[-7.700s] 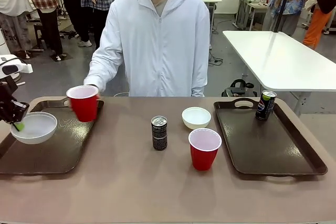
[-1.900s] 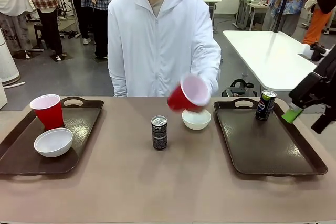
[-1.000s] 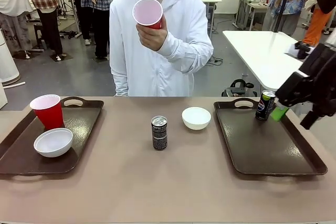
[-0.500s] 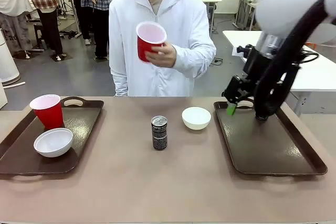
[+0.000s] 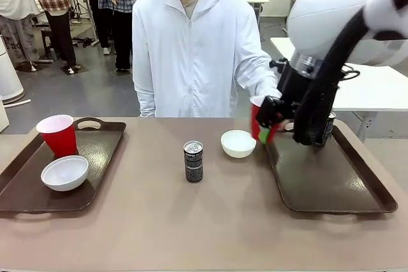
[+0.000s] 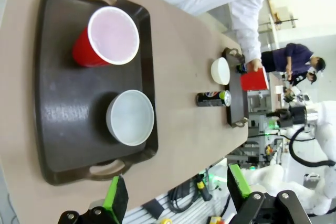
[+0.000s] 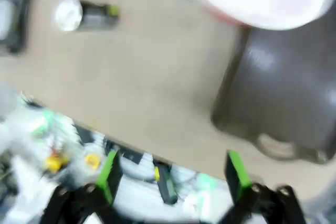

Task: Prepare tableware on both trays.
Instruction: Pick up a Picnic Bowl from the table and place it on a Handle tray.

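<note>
One red cup (image 5: 255, 116), held by the person (image 5: 191, 49) at ten o'clock of the right tray (image 5: 331, 183), is just beside the released right gripper (image 7: 171, 174), which should close softly around its middle.

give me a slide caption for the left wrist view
Open left gripper facing a dark brown plastic tray holding a red plastic cup and a round white bowl.

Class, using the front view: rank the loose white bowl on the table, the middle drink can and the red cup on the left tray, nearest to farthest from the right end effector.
1. The white bowl: on the table, just left of the right end effector.
2. The drink can: mid-table, farther left.
3. The red cup: on the left tray, at the far left.
</note>
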You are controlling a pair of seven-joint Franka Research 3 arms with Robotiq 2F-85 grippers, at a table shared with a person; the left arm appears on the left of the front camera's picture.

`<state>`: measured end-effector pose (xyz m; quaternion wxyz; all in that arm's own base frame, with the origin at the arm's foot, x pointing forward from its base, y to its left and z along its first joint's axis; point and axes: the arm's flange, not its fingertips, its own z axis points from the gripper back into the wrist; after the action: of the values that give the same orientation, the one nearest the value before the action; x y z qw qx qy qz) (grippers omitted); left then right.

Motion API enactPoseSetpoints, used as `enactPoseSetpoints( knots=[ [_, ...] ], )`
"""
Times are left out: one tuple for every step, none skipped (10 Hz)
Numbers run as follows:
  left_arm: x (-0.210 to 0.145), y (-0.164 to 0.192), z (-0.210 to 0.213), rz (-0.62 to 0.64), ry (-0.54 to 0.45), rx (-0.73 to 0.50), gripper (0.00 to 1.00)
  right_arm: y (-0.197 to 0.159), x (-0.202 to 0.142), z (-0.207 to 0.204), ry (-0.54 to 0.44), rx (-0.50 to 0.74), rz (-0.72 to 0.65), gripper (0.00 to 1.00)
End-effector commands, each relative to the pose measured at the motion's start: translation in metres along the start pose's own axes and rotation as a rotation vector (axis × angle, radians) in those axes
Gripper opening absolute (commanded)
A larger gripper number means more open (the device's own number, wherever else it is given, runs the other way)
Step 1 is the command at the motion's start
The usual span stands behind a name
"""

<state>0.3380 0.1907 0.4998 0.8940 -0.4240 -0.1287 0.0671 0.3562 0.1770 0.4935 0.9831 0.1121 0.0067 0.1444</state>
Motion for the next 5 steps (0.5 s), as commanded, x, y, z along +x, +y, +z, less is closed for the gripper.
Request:
enactPoseSetpoints(
  knots=[
    [-0.001,0.000,0.001,-0.011,-0.006,-0.022,1.00,-0.009,-0.105,0.025,0.072,0.114,0.126,1.00],
    [-0.001,0.000,0.001,-0.011,-0.006,-0.022,1.00,-0.006,-0.126,0.028,0.075,0.113,0.137,1.00],
    [-0.001,0.000,0.001,-0.011,-0.006,-0.022,1.00,-0.006,-0.133,0.026,0.082,0.096,0.130,1.00],
    [-0.001,0.000,0.001,-0.011,-0.006,-0.022,1.00,-0.009,-0.130,0.023,0.080,0.113,0.109,1.00],
    [-0.001,0.000,0.001,-0.011,-0.006,-0.022,1.00,-0.010,-0.127,0.018,0.089,0.123,0.104,1.00]
  ],
)
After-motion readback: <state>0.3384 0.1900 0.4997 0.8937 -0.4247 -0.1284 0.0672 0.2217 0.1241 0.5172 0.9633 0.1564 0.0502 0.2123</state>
